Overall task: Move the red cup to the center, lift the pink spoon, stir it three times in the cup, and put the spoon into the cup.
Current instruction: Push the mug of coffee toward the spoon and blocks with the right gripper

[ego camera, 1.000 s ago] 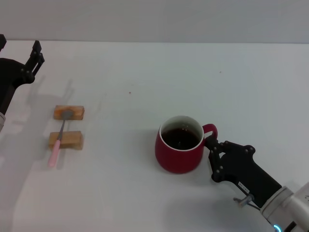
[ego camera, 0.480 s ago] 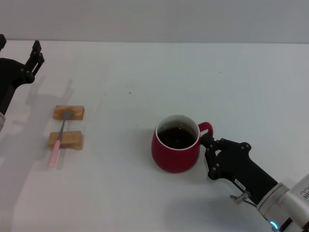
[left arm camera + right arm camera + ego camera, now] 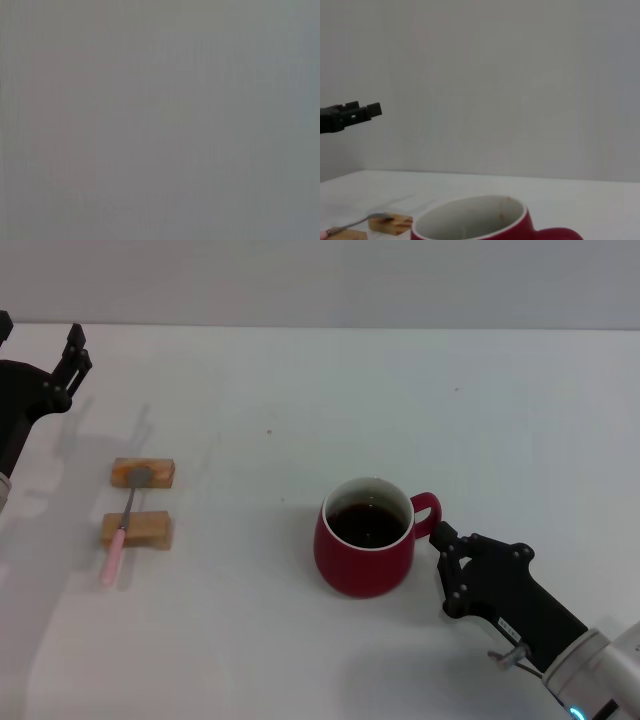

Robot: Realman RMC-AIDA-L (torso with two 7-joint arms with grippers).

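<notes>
The red cup [image 3: 365, 537] stands near the table's middle with dark liquid inside and its handle [image 3: 428, 510] turned toward my right gripper [image 3: 443, 540]. That gripper sits just off the handle, shut, with a small gap between them. In the right wrist view the red cup [image 3: 470, 220] fills the lower edge. The pink spoon [image 3: 122, 530] lies across two tan wooden blocks [image 3: 137, 502] at the left, grey bowl on the far block. My left gripper [image 3: 76, 350] hangs open at the far left, behind the spoon and apart from it.
The white table [image 3: 300, 400] stretches between the blocks and the cup. The far block [image 3: 390, 223] and the spoon's metal stem [image 3: 355, 221] show low in the right wrist view, with the left gripper [image 3: 362, 111] above them. The left wrist view shows only blank grey.
The red cup slid a little to the left with my right gripper at its handle. Since then the right gripper has drawn back from the handle; the cup stays put. The left arm has not moved.
</notes>
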